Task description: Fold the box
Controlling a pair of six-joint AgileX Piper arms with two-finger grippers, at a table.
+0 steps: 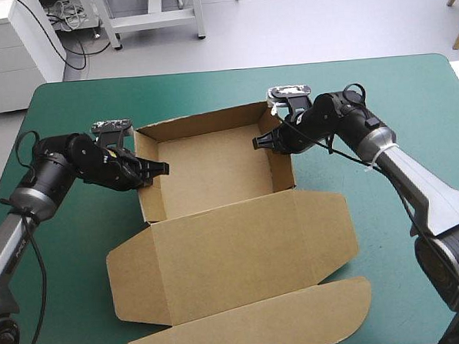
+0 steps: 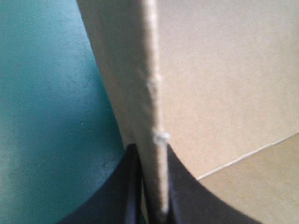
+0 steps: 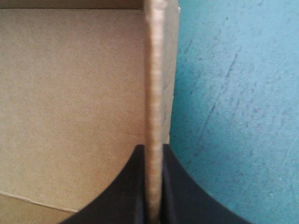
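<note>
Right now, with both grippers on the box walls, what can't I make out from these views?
High view: the box's near lid flap runs off the bottom edge.
High view: the left gripper and right gripper cover the wall tops they pinch.
Wrist views: mostly one wall and some floor show; only a corner of the lid is in frame.

The brown box (image 1: 214, 169) stands as an open tray on the teal-green cover (image 1: 72, 103). Its walls are raised and its lid (image 1: 241, 248) lies flat on the near side (a long flap at the lid's outer edge). The left gripper (image 1: 158, 169) is at the box's left wall and the right gripper (image 1: 260, 143) at its right wall.
</note>
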